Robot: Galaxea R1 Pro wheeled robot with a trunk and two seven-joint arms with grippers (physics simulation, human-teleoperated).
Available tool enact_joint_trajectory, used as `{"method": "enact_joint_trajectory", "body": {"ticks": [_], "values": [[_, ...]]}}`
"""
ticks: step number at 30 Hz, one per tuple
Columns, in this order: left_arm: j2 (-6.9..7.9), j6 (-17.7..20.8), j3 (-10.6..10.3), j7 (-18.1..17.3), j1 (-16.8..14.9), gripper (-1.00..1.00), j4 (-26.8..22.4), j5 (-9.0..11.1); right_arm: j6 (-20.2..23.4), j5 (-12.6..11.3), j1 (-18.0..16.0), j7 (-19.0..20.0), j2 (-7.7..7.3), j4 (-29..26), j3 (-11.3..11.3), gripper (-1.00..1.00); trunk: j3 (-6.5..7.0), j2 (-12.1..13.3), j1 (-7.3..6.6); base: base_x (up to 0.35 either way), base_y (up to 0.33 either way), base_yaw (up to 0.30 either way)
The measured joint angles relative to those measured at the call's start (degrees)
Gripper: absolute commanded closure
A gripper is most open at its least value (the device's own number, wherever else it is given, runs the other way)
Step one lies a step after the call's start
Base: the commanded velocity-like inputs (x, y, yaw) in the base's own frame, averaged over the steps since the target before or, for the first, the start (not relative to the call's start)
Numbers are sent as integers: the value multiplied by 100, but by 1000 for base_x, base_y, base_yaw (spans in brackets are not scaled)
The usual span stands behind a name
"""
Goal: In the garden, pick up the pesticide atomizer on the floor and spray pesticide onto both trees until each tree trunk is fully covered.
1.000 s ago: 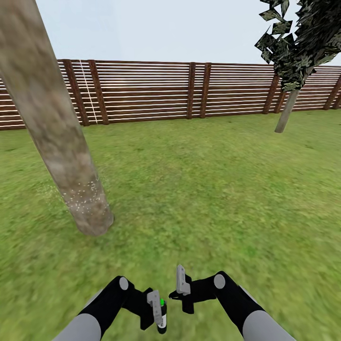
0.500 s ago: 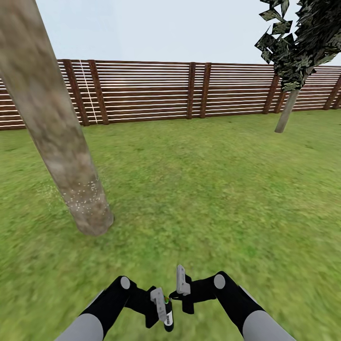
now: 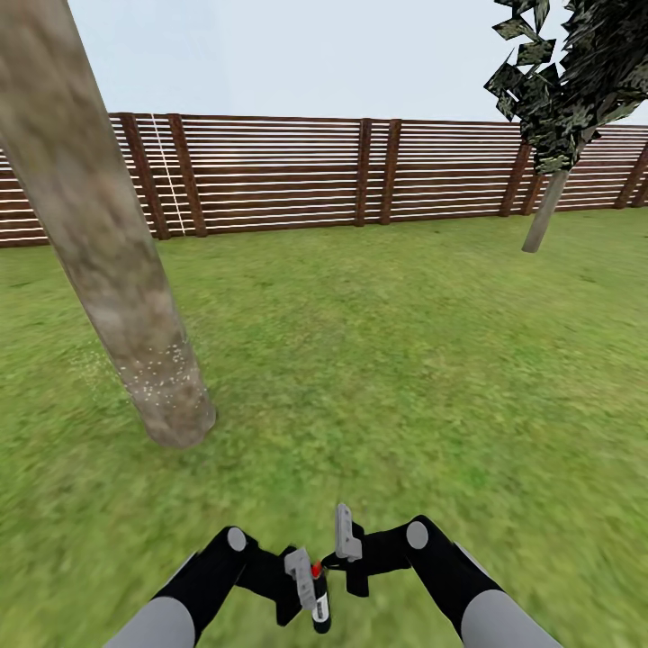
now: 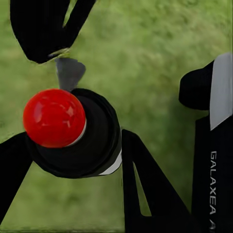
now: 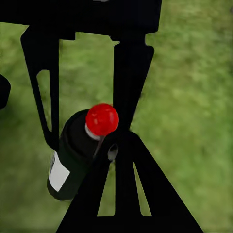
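The pesticide atomizer (image 3: 319, 601) sits clamped between the fingers (image 4: 145, 194) of the left gripper (image 3: 306, 589), held low over the grass just ahead of the robot's trunk. In the left wrist view the black bottle (image 4: 82, 141) fills the gap between the two dark fingers, its red top (image 4: 54, 118) pointing toward the camera. The right gripper (image 3: 346, 553) hangs just beside it, touching or nearly touching the bottle's top; in the right wrist view one of its fingers (image 5: 121, 194) lies against the bottle's neck below the red cap (image 5: 102, 119), but whether that gripper is closed or parted I cannot tell.

The atomizer is a small black cylinder with a rounded glossy red cap, a thin white collar beneath it, and a white label patch (image 5: 58, 174) low on its side.

Ahead and to the left, a thick mottled grey-brown tree trunk (image 3: 99, 234) leans up out of the lawn (image 3: 405, 360), with whitish pesticide specks (image 3: 162, 373) dotted around its lower part. A brown slatted fence (image 3: 288, 171) runs along the far edge of the lawn, with a dark-leaved tree (image 3: 562, 81) near its right end.
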Motion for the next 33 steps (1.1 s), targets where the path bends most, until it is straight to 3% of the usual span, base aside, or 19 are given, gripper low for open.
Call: {"method": "enact_joint_trajectory", "body": {"ticks": [2, 5, 8, 10, 11, 13, 15, 16, 18, 19, 20, 21, 23, 24, 25, 27, 29, 31, 33], "values": [[56, 1, -11, 2, 1, 100, 51, -17, 0, 0, 0, 0, -4, 7, 4, 100, 0, 0, 0, 0, 0, 0], [470, -4, -17, 3, 22, 100, 68, -43, 0, 0, 0, 0, -8, 10, 0, 100, 0, 0, 0, 0, 0, 0], [995, -176, 6, -12, 32, 100, 63, -53, -6, 3, 0, 0, -19, 34, 5, 100, 0, 0, 0, 0, 0, 0], [1580, -347, 37, -13, 67, 100, 68, -25, -18, 8, 0, -19, -40, 43, 7, 100, 0, 0, 0, 0, 0, 0], [1781, -362, 41, -12, 107, 100, 66, -23, -22, 8, 0, -27, -48, 45, 12, 100, 0, 0, 0, 0, 0, 0], [1963, -371, 52, -11, 186, 100, 71, -20, -24, 10, 0, -38, -58, 58, 11, 100, 0, 0, 0, 0, 0, 0], [2020, -342, 103, 194, 225, 100, 83, 19, -21, -2, 9, -189, -66, 187, -9, 100, 0, 0, 0, 0, 0, 0], [2025, -324, 196, 514, 229, 100, 87, 52, -24, -10, 14, -434, -75, 382, -19, 100, 0, 0, 0, 0, 0, 0], [1998, -317, 635, 1639, 235, 100, 267, 229, -21, -78, 26, -1715, -165, 1241, -142, 100, -1, 0, 0, 0, 0, 0], [1958, -342, 920, 2237, 238, 100, 551, 379, -24, -176, 29, -2651, -189, 1810, -281, 100, -1, 0, 0, 0, 0, 0], [1865, -367, 1299, 3066, 239, 100, 947, 703, -42, -304, 32, -3986, -193, 2542, -578, 100, -1, 0, 1, 0, 0, 0], [1795, -390, 1490, 3668, 240, 100, 1198, 963, -42, -491, 29, -4940, -189, 2899, -746, 100, -1, 0, 0, 0, 0, 0], [1697, -714, 1673, 4938, 359, 100, 1858, 1654, -45, -1459, 124, -6284, -194, 3143, -1043, 100, -1, 0, 0, 0, 0, 0], [1685, -1061, 1698, 5255, 456, 100, 2035, 1994, -50, -1834, 235, -6512, -209, 3177, -1088, 100, -2, 0, 0, 0, 0, 0], [1681, -1440, 1717, 5437, 562, 100, 2139, 2325, -62, -2149, 341, -6626, -231, 3191, -1112, -100, -2, 0, 0, 0, 0, 0], [1694, -2051, 1741, 5579, 801, 100, 2219, 3039, -162, -2727, 443, -6712, -457, 3204, -1141, -100, -1, 0, 0, 0, 0, 0], [1716, -2273, 1745, 5610, 968, 100, 2233, 3479, -384, -3113, 491, -6722, -569, 3210, -1133, -100, -1, 0, 0, 0, 0, 0], [1702, -2439, 1727, 5613, 1070, 100, 2243, 3781, -539, -3350, 573, -6728, -603, 3217, -1124, -100, -1, 0, 0, 0, 0, 0], [1690, -2496, 1727, 5626, 1158, 100, 2253, 3895, -580, -3414, 631, -6730, -605, 3216, -1121, -100, -1, 0, 0, 0, 0, 0]]}}
